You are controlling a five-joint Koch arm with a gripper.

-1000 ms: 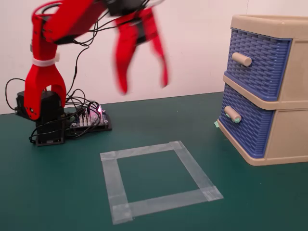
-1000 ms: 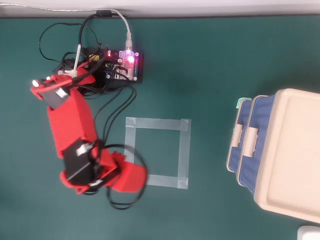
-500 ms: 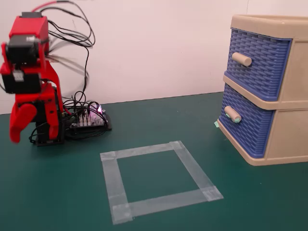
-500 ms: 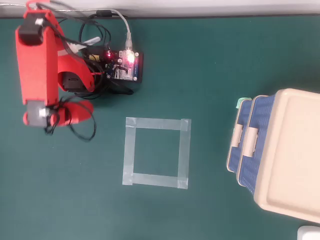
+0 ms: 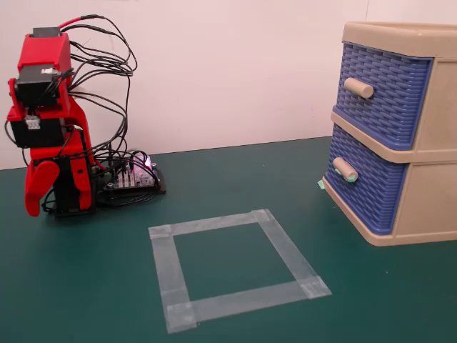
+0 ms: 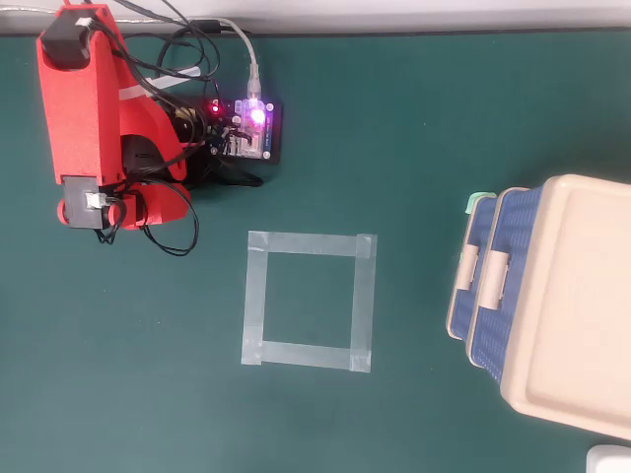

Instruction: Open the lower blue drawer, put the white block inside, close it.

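Note:
The lower blue drawer (image 5: pixel 368 193) sits shut in the beige cabinet (image 5: pixel 428 214) at the right, its green-tipped peg handle (image 5: pixel 345 170) facing left. In the overhead view its front (image 6: pixel 459 310) shows at the cabinet's left side. The white block is not in view on the mat. The red arm (image 5: pixel 46 107) stands folded at the far left, far from the cabinet. Its gripper (image 5: pixel 36 206) hangs down beside the base, part open. Nothing is seen in it.
The upper blue drawer (image 5: pixel 382 93) with a plain beige handle is shut. A square of pale tape (image 5: pixel 232 268) lies on the green mat between arm and cabinet. A lit circuit board (image 6: pixel 248 128) with cables sits by the arm's base. A white object (image 6: pixel 611 460) shows partly at the overhead view's bottom right corner.

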